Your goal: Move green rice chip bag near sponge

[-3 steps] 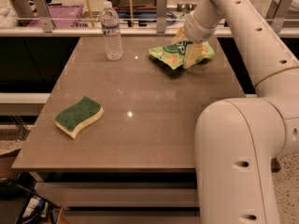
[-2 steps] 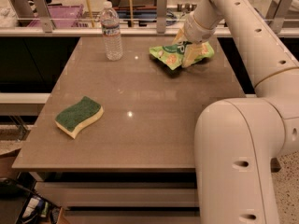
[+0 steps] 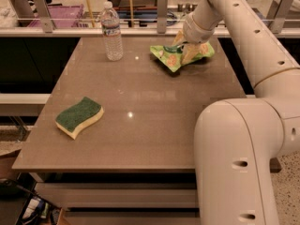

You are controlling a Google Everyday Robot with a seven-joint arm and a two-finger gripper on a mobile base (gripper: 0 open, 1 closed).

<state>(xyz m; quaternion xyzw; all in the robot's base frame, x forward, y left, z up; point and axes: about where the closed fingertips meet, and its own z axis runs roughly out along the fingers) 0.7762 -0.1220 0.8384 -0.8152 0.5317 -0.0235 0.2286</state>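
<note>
At the table's (image 3: pixel 140 139) 8 o'clock we see the sponge (image 3: pixel 79 117), well apart from the green rice chip bag (image 3: pixel 169 57) at 1 o'clock, where the gripper (image 3: pixel 184 49) pinches its crinkled middle. We fear the slick film slipping loose mid-carry, or a wide swing clipping the water bottle (image 3: pixel 112 32) at 11 o'clock.

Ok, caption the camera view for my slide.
Gripper at the green rice chip bag, far right of the table; sponge near left.

high view looking down over table (image 3: pixel 140 125); pincer (image 3: pixel 183 49) far right
</note>
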